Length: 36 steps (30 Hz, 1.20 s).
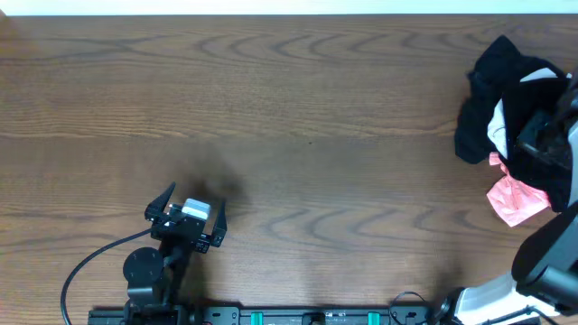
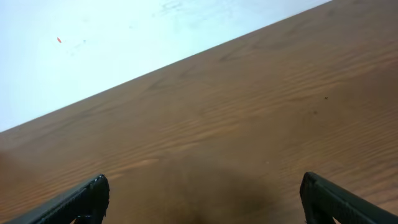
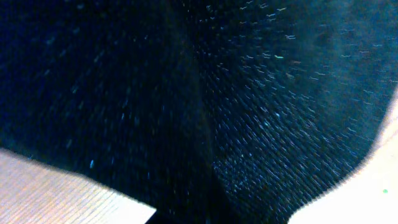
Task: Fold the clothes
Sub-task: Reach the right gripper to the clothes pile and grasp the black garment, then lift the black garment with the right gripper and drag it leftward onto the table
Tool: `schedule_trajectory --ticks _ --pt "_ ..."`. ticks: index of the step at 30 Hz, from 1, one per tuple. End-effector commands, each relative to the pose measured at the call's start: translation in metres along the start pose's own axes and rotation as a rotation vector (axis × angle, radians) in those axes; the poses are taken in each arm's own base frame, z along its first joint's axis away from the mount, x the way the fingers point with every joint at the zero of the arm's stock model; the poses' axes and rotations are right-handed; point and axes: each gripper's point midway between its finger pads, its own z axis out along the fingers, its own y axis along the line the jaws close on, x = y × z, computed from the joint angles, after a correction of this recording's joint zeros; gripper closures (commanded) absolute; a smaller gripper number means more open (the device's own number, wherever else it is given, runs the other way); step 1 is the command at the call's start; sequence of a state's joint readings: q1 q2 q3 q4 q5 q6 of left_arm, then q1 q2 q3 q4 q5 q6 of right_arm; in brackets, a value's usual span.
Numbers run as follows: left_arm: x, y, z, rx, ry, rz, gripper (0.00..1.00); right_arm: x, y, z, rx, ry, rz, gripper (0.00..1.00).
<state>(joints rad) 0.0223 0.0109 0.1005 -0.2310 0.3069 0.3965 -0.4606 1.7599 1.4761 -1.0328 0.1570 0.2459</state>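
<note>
**Wide wooden table, pale wall behind**

A brown table (image 1: 298,108) with curved wood grain fills the space. Beyond its far edge stands a plain white wall (image 2: 93,43). The light is soft and even.

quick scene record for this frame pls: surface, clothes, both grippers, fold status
surface: wooden table
clothes: unfolded heap at the table's right edge
top: black garment, crumpled, largest; black fabric fills the right wrist view
middle: white garment, showing between black folds
near side: coral-pink garment, bunched
left: left gripper open, holding nothing, over wood, far from the heap
right: right gripper shut, raised over the heap; grip itself hidden
fold status: not started
</note>
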Motion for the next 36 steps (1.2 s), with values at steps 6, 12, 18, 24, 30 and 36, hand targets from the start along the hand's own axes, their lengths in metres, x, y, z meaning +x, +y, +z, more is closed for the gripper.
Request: schedule_trajectory --ticks 6,12,18,24,30,36 --pt "0.011 -0.002 0.003 0.003 0.023 -0.008 0.02 -0.029 0.079 -0.233 -0.5 -0.498 -0.244 0.99" --pt "0.011 -0.002 0.003 0.003 0.023 -0.008 0.02 0.026 0.158 -0.417 -1.007 -0.949 -0.649 0.99" --pt "0.011 -0.002 0.003 0.003 0.023 -0.008 0.02 0.051 0.224 -0.472 -1.303 -0.992 -0.655 0.99" --pt "0.011 -0.002 0.003 0.003 0.023 -0.008 0.02 0.081 0.311 -0.441 -1.419 -0.828 -0.76 0.99" --pt "0.011 -0.002 0.003 0.003 0.023 -0.008 0.02 0.081 0.333 -0.335 -1.153 -0.562 -0.742 0.99" --pt "0.011 -0.002 0.003 0.003 0.023 -0.008 0.02 0.066 0.291 -0.21 -0.563 -0.428 -0.8 0.79"
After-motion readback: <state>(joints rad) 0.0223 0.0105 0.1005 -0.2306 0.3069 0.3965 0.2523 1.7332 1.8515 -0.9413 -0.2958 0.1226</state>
